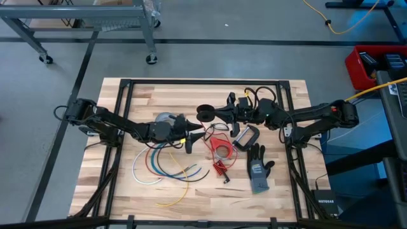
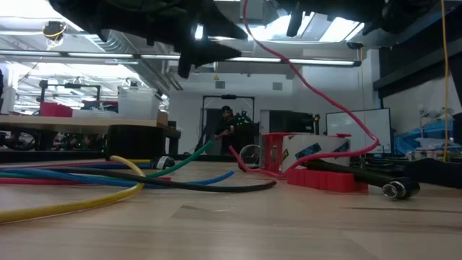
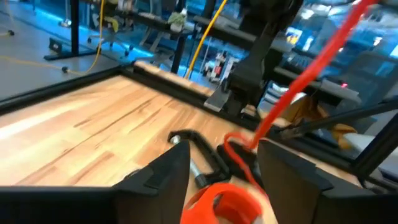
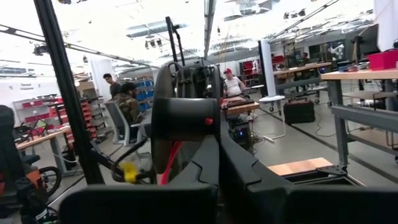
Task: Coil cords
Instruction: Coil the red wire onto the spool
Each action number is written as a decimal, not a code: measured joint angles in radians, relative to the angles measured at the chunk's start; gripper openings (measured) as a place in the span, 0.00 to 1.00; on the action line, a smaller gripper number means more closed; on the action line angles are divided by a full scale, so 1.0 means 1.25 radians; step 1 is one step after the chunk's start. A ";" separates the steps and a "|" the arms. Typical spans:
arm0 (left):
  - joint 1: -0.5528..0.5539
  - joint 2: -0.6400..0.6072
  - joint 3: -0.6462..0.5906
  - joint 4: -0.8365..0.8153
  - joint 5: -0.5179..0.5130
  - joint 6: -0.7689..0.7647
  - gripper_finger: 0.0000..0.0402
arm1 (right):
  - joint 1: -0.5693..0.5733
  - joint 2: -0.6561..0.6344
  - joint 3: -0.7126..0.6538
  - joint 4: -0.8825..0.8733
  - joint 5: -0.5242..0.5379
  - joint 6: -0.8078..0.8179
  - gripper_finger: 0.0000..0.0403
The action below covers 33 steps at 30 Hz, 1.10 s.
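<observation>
Where left tool [image 3: 225, 165] gapes, red cord [image 3: 292, 93] passes between.

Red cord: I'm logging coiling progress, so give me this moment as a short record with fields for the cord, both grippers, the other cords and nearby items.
red cord: rises off the table, passes between the left gripper's fingers
left gripper: open, above table centre, not clamped on the cord
right gripper: shut, raised near table centre; what it holds, if anything, is unclear
other cords: white, blue, green and yellow lie loosely curved on the left half of the table
glove: grey, flat, right of centre
tape roll: by the left arm
</observation>
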 joint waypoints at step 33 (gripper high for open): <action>0.015 0.098 0.066 0.096 0.009 0.105 0.40 | 0.000 -0.001 0.000 0.005 0.049 0.000 0.00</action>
